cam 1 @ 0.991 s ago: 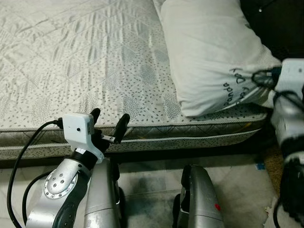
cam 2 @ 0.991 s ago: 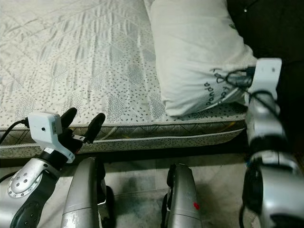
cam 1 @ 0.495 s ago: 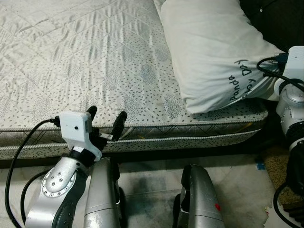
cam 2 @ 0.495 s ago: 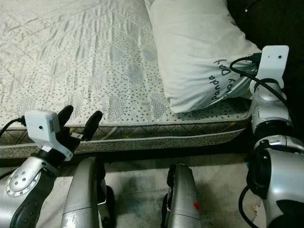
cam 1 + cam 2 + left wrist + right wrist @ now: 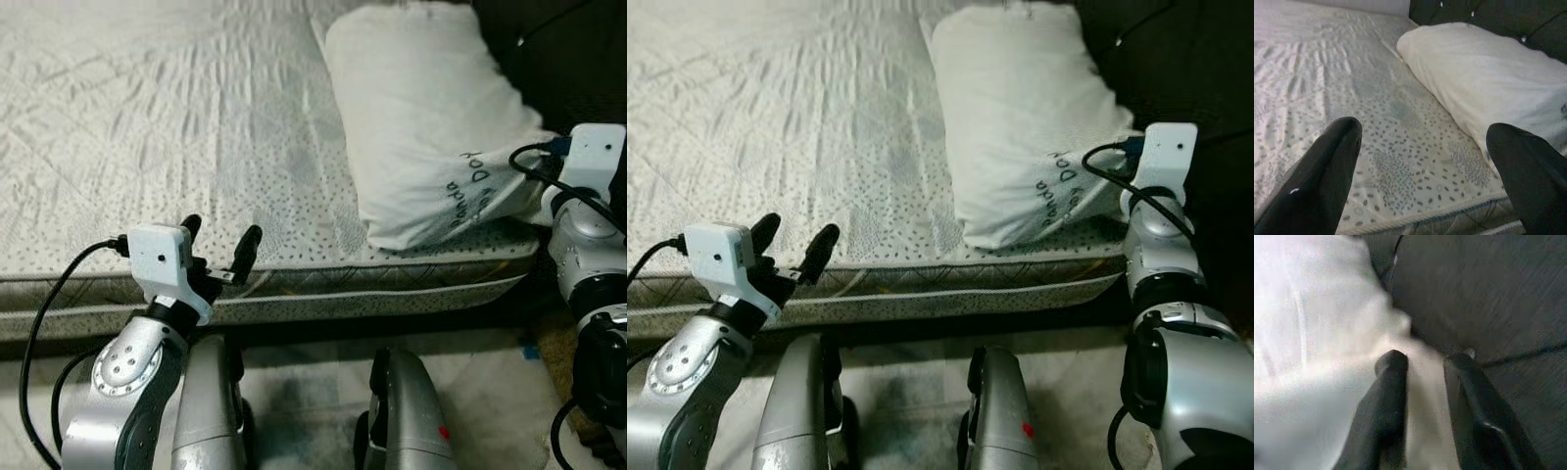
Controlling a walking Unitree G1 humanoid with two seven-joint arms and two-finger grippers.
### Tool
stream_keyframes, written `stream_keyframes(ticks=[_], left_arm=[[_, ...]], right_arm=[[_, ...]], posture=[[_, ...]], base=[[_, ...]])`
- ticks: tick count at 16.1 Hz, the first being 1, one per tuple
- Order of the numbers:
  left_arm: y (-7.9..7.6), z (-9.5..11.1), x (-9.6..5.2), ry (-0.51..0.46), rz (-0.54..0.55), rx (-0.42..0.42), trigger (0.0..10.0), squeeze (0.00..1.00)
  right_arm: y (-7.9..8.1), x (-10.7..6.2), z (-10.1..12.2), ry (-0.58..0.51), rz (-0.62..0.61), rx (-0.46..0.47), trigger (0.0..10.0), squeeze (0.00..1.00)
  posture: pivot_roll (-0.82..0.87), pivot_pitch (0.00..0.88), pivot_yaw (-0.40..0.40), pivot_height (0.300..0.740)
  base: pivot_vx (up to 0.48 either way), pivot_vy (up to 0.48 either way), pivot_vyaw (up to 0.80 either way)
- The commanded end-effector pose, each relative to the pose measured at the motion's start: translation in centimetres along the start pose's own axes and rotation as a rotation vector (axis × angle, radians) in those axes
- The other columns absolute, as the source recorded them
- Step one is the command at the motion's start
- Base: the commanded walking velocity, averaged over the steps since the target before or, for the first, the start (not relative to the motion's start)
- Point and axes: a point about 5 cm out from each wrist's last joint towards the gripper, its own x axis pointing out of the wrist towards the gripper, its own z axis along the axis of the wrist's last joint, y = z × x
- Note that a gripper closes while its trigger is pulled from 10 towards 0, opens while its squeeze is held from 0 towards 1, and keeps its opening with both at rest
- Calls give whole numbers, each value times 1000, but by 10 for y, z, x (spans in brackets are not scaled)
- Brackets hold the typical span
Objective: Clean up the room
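Right gripper (image 5: pixel 1422 396) pinches soft white pillow (image 5: pixel 421 117) corner, frame right; left gripper (image 5: pixel 217 257) spread open over quilted, speckled mattress (image 5: pixel 147 127) edge, lower left.

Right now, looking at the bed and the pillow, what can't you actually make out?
- Right gripper: blurred in the right wrist view; in the eye views its white camera housing hides the jaws at the pillow corner.
- Pillow lettering: creased, not fully readable.
- Under the mattress: dark shadow.
- Left gripper: open, holding nothing.
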Motion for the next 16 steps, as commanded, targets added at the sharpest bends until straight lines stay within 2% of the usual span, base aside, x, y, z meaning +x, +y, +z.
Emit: stream_keyframes(ticks=[1,4,7,11,13,16], left_arm=[[2,-1,0,-8,19,11,10000,0],[7,-6,1,-19,59,17,10000,0],[17,-12,-1,-32,139,30,10000,0],[29,-19,-4,-36,226,27,10000,0],[28,-27,-5,-34,253,15,10000,0],[30,-31,-6,-33,265,20,10000,0]], right_arm=[[-7,0,7,-55,-29,8,10000,1000],[-2,-1,15,-120,-25,40,10000,1000],[20,-12,9,-176,47,69,10000,1000],[48,-43,-28,-104,159,132,10000,1000],[72,-70,-42,-62,277,168,10000,1000],[84,-83,-47,-31,356,202,10000,1000]], posture=[[72,85,-65,561],[50,45,-69,561],[41,10,-74,561],[19,0,-74,561],[12,0,-74,561],[7,0,-79,561]], base=[[0,0,0],[0,0,0],[0,0,0],[0,0,0],[0,0,0],[0,0,0]])
